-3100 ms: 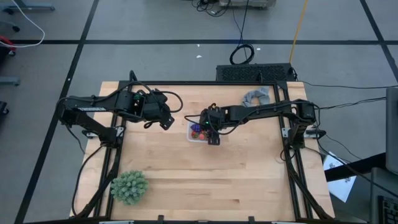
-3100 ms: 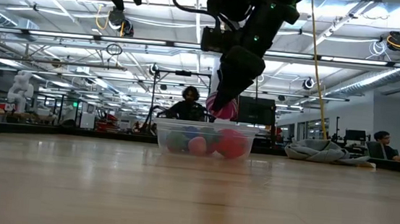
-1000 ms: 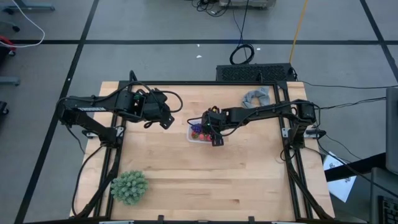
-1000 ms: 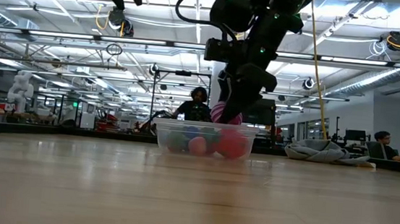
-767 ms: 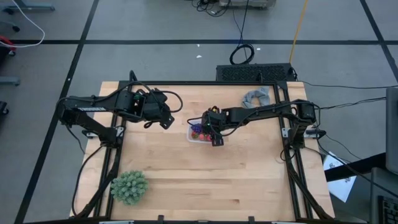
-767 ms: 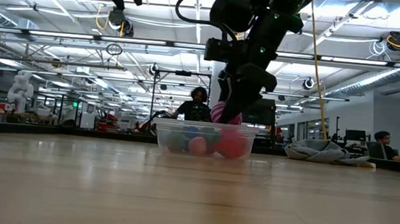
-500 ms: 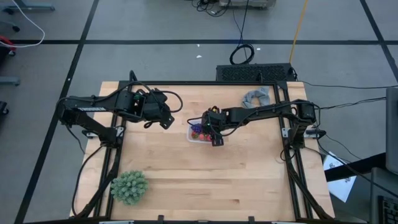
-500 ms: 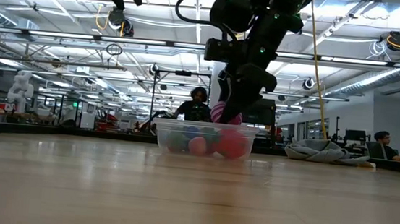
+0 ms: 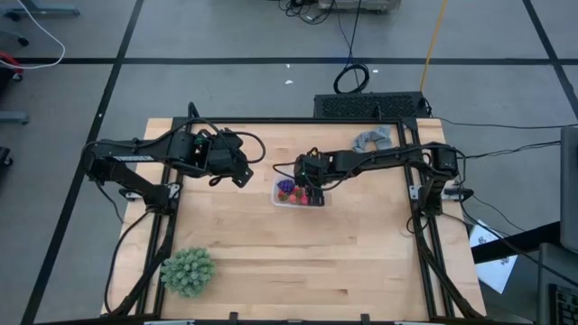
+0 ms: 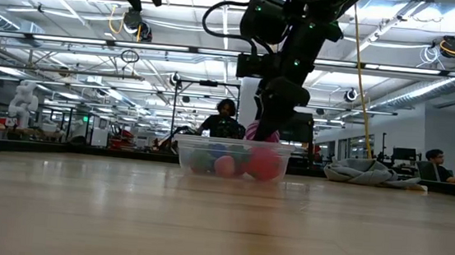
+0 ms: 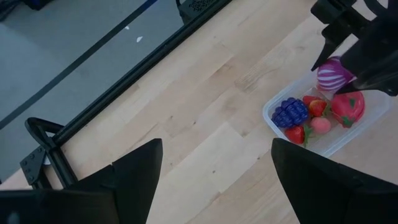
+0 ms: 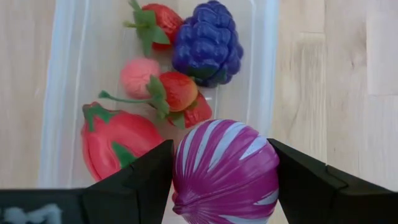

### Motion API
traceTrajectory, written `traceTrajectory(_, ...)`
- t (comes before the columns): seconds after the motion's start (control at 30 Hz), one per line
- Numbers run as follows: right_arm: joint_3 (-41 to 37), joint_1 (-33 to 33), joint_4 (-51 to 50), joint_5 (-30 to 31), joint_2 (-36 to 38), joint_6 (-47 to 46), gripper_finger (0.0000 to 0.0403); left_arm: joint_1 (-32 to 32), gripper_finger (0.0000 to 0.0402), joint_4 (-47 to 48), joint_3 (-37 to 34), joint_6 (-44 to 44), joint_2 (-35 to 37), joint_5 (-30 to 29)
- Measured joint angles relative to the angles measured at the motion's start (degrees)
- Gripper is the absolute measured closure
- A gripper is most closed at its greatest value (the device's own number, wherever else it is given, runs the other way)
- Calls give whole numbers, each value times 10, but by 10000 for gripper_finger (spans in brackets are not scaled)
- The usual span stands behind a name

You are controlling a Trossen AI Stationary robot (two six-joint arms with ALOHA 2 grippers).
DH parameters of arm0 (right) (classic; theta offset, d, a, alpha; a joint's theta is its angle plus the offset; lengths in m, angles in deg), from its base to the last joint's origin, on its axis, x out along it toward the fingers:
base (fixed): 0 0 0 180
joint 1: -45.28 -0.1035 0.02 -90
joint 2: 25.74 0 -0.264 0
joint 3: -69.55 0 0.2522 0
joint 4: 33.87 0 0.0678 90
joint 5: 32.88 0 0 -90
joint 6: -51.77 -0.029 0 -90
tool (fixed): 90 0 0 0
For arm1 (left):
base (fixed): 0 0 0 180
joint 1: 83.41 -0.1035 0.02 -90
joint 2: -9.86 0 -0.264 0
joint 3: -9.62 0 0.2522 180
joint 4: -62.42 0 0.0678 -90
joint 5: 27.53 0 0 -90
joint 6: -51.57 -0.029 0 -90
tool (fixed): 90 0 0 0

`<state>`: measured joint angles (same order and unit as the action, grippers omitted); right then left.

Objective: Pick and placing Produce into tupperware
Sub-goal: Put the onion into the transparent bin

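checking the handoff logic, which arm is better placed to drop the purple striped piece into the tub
Right. The right gripper is shut on the purple striped onion directly over the tupperware. The left gripper is empty, open, high above the table, left of the tub.

Bright even overhead light, soft shadows, sharp pictures; blurred dark fingers (image 12: 130,186) up close.

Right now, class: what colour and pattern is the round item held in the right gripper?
Magenta-purple with white stripes, held above the tupperware; the right wrist view shows it best.
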<state>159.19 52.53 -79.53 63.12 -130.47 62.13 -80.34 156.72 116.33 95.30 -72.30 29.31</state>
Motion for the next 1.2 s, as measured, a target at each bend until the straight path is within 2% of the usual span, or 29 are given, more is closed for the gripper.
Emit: traceTrajectory(1.2,0,0,13,-3,0,-3,167,0,94,-2,0,2,0,-5)
